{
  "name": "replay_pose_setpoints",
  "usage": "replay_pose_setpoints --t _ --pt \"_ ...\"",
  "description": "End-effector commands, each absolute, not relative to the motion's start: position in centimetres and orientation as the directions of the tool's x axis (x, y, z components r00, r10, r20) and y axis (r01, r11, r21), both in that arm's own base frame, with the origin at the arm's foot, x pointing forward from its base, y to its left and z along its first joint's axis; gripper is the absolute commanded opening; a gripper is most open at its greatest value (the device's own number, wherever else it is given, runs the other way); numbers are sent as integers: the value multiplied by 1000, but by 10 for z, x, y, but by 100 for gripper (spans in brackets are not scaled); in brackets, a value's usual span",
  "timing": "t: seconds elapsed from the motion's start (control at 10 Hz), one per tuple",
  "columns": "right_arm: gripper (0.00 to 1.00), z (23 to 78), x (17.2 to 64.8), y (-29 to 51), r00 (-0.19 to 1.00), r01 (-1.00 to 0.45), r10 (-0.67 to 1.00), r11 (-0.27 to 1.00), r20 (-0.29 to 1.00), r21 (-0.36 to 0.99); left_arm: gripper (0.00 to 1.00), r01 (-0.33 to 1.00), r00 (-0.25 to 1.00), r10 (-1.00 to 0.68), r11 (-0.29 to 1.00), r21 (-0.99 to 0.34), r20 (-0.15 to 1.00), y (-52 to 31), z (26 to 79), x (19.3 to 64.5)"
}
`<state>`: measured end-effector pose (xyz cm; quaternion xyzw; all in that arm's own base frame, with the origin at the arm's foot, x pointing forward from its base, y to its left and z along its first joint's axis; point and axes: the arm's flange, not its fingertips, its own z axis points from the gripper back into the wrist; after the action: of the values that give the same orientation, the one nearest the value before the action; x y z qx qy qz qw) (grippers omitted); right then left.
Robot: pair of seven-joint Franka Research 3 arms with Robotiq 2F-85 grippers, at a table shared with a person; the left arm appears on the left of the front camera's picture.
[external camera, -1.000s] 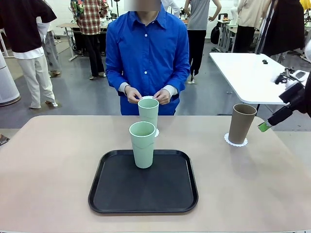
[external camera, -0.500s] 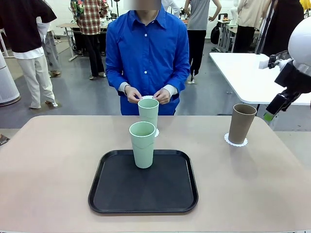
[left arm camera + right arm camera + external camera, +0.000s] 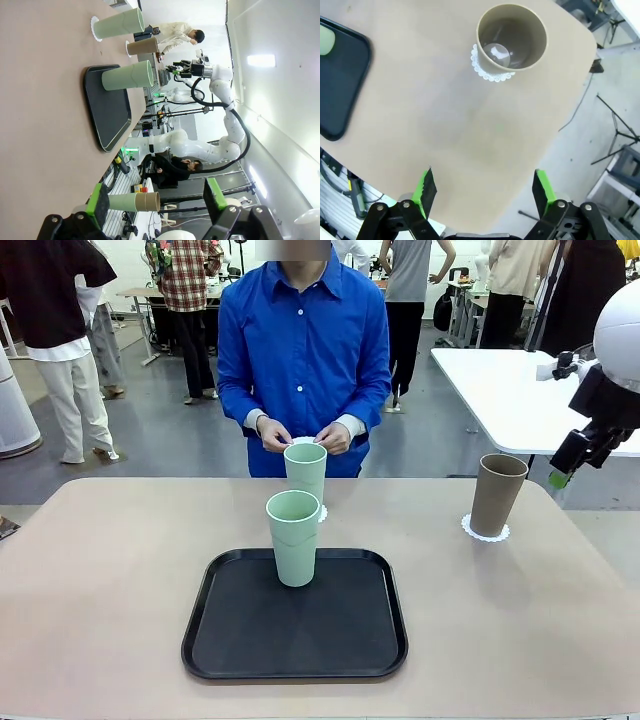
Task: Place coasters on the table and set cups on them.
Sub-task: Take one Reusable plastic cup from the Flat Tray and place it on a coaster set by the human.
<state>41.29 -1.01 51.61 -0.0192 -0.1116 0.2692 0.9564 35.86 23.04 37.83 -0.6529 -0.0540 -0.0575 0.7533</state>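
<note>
Cups [image 3: 293,537] three, visible coasters [image 3: 485,532] two, tray [image 3: 295,640] one

A brown cup [image 3: 497,494] stood upright on a lacy white coaster [image 3: 486,533] near the table's [image 3: 100,580] far right corner. The far mint cup [image 3: 305,470] stood upright on a second coaster [image 3: 321,512] at the far middle. The near mint cup [image 3: 293,537] stood upright just in front of it, on the black tray [image 3: 300,640].

brown cup [image 3: 511,37] on coaster [image 3: 490,72], gripper [image 3: 485,191] wide apart
</note>
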Motion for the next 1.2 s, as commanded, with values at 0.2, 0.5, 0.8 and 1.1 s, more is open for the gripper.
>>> replay_pose_setpoints --t 0.2,0.5,0.8,1.1 --pt "100 517 413 -11 820 -521 533 846 207 -114 100 160 987 -11 143 -977 160 232 380 358" --pt "100 517 413 -11 820 -521 533 846 207 -114 100 160 987 -11 143 -977 160 232 380 358" --pt "100 517 413 -11 820 -521 533 846 207 -114 100 160 987 -11 143 -977 160 232 380 358" --pt "100 517 413 -11 820 -521 533 846 207 -114 100 160 987 -11 143 -977 160 232 380 358"
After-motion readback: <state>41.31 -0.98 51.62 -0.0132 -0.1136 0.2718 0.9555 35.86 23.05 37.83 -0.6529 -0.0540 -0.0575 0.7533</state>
